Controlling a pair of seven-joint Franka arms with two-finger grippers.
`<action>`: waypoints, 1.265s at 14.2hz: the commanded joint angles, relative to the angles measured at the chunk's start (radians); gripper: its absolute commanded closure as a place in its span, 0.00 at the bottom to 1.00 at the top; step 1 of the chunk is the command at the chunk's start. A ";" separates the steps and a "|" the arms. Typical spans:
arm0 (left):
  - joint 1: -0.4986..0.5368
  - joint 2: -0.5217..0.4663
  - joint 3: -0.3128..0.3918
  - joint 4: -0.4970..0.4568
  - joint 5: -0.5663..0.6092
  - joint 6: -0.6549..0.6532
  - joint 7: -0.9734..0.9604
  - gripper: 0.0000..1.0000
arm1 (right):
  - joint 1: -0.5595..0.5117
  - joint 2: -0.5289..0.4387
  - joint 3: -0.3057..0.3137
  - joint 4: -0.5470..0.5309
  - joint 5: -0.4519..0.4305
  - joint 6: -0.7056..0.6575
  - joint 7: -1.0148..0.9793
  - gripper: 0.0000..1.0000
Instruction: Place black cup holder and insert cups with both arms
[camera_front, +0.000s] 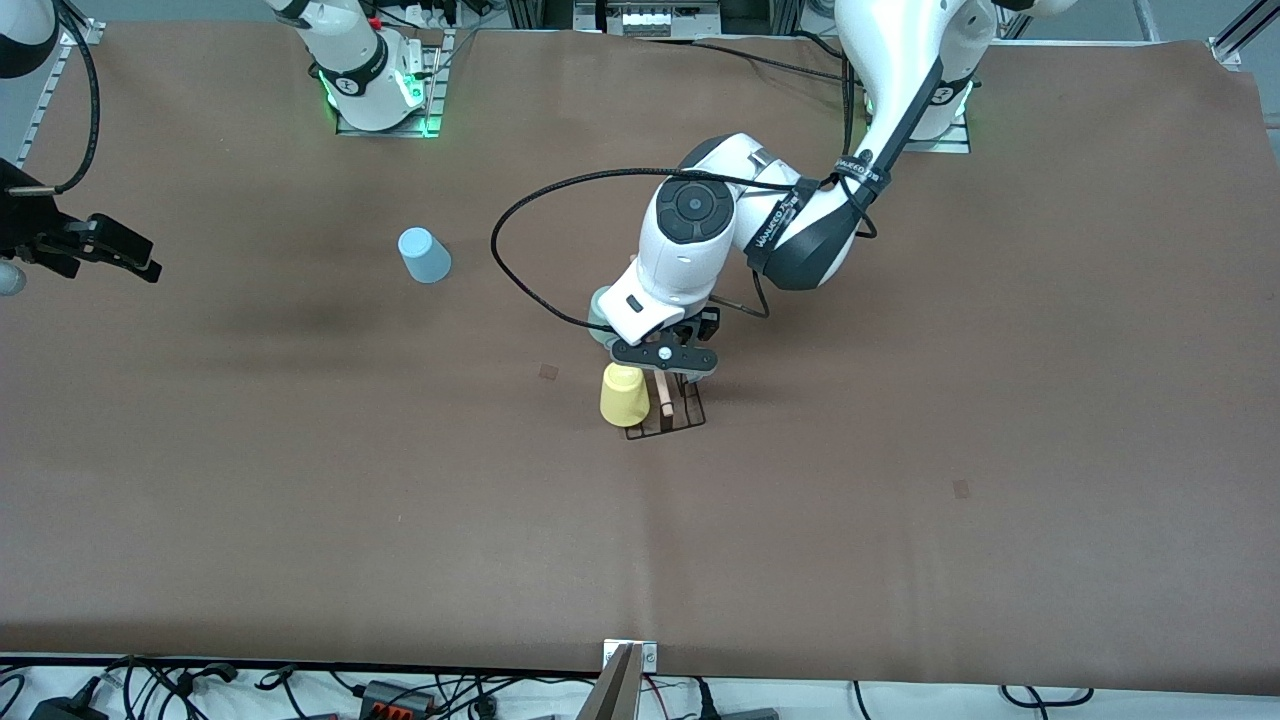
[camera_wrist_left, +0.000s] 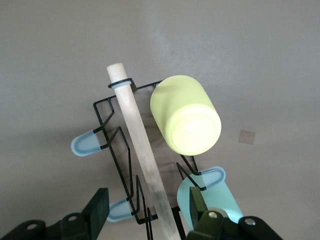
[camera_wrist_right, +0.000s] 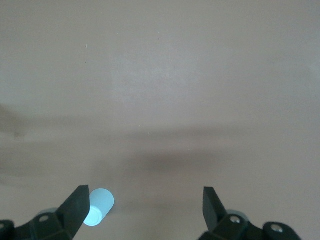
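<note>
You see the thin black wire cup holder (camera_front: 668, 415) with its light wooden rod handle (camera_front: 664, 395) standing on the brown table (camera_front: 900, 450), near the middle. The left arm's wrist covers most of it in the front view; only the wire base and the nearer end of the rod show.

A yellow plastic cup (camera_front: 623, 394) sits upside down on one prong, on the side toward the right arm's end of the table. A pale green cup (camera_front: 600, 308) sits on the rack just farther from the front camera than the yellow one; in the front view only a sliver of it shows, and in the left wrist view it is cut off at the frame edge.

The left gripper (camera_wrist_left: 147, 212) hangs over the rack, fingers spread apart on either side of the rod, touching nothing you can make out. Pale grey-tipped prongs (camera_wrist_left: 86, 145) stand bare.

The light blue cup (camera_front: 424, 255) lies on the table, well apart from the rack, toward the right arm's end.

The right gripper (camera_wrist_right: 145, 207) is up over bare table at that end, fingers spread wide and empty; this arm waits. In the front view it is partly cut off.
</note>
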 joint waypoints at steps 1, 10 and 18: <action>-0.007 0.007 0.007 0.032 0.019 -0.030 -0.014 0.27 | -0.009 -0.005 0.009 0.009 -0.008 -0.002 -0.008 0.00; 0.320 -0.252 0.005 0.034 0.019 -0.422 0.277 0.00 | -0.006 -0.005 0.010 0.011 -0.005 0.000 -0.008 0.00; 0.663 -0.428 0.007 0.018 0.024 -0.601 0.671 0.00 | -0.006 -0.008 0.010 0.020 -0.003 -0.009 -0.014 0.00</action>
